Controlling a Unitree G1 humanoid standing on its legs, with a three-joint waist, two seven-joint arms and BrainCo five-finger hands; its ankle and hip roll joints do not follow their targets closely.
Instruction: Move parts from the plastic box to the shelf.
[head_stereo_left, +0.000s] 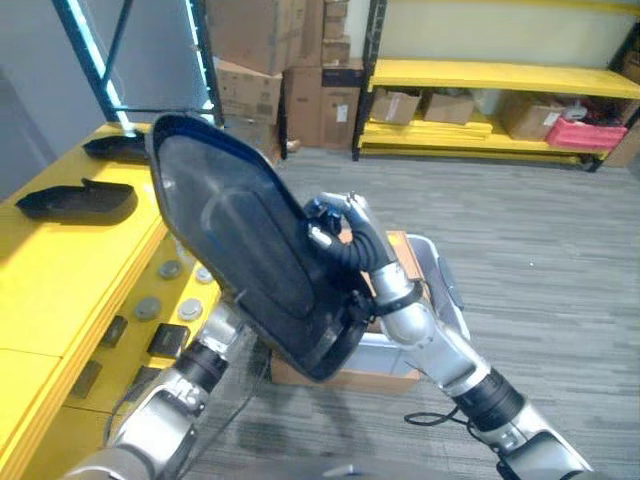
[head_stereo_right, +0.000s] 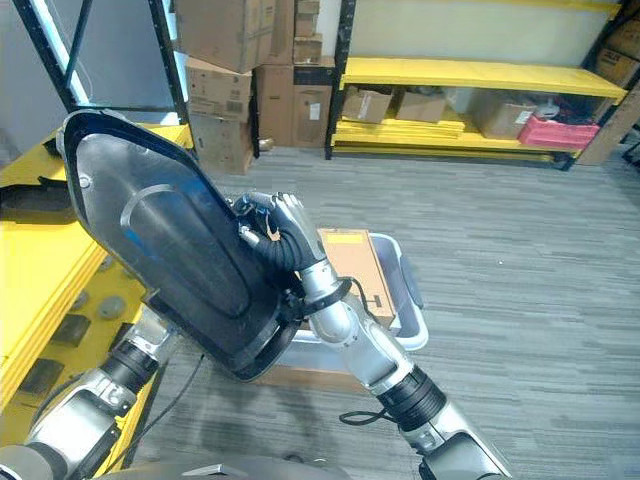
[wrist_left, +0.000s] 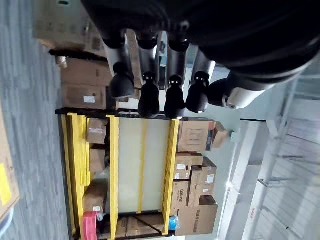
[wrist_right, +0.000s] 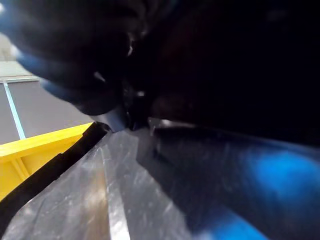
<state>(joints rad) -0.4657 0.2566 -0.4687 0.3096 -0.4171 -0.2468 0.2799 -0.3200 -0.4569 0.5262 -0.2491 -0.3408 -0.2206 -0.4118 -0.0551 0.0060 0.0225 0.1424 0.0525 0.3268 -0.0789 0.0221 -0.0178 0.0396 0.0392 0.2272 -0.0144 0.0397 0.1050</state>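
I hold a large black moulded part (head_stereo_left: 250, 250) tilted upright in front of me, between the yellow shelf (head_stereo_left: 60, 290) on my left and the grey plastic box (head_stereo_left: 445, 290) on the floor. My right hand (head_stereo_left: 345, 238) is curled round the part's right edge. My left hand (wrist_left: 150, 95) lies under the part (wrist_left: 225, 30) with its fingers curled in a row, free of it; in the eye views the part covers that hand. Two smaller black parts (head_stereo_left: 75, 203) (head_stereo_left: 118, 147) lie on the shelf top.
A brown cardboard piece (head_stereo_right: 355, 262) rests in the plastic box. Small round and dark pieces (head_stereo_left: 160, 300) sit on the shelf's lower level. Stacked cardboard boxes (head_stereo_left: 290, 70) and a far yellow rack (head_stereo_left: 500, 80) stand at the back, across grey floor.
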